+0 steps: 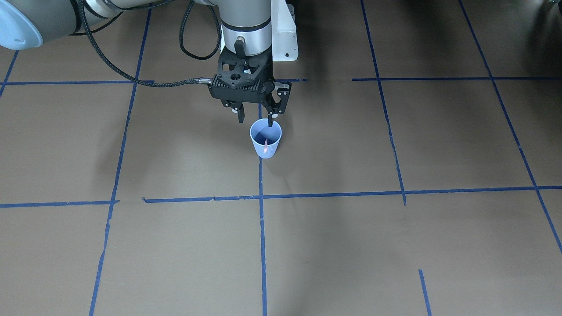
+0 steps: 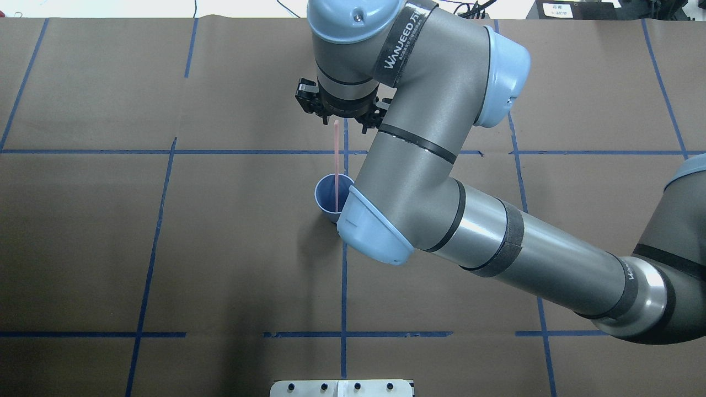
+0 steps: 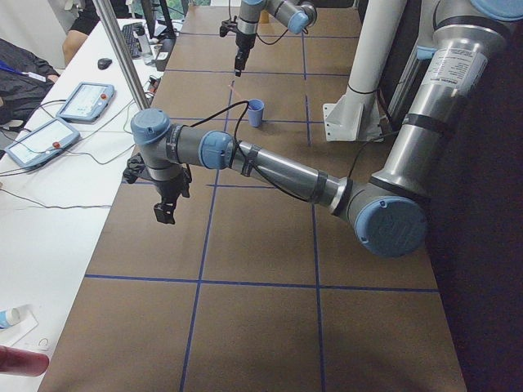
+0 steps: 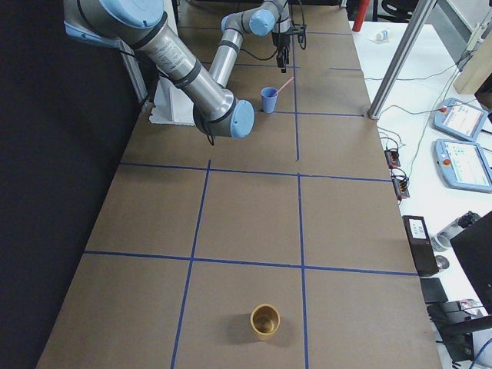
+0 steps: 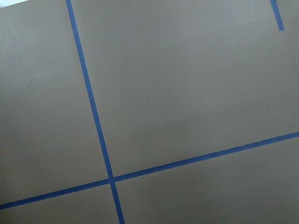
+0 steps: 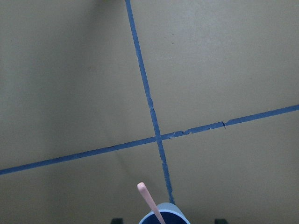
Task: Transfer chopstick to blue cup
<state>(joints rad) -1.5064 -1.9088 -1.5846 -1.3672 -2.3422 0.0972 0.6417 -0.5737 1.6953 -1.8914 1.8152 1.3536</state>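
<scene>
The blue cup [image 1: 265,139] stands upright by the middle tape line, partly hidden by my right arm in the overhead view [image 2: 329,193]. One pale pink chopstick [image 2: 336,165] stands in it and leans away from the robot's base; its free end shows in the right wrist view [image 6: 148,200]. My right gripper [image 1: 256,119] hangs open just above the cup's rim on the robot's side, apart from the chopstick, one finger [image 1: 271,119] at the rim. My left gripper [image 3: 164,212] hovers over bare table near the operators' edge; it is open.
A gold-brown cup [image 4: 265,320] stands alone at the table's end on the robot's right. Blue tape lines divide the brown table [image 1: 395,245]. The right arm's wrist [image 2: 375,237] hangs over the cup. Teach pendants [image 3: 86,100] lie on the operators' white table.
</scene>
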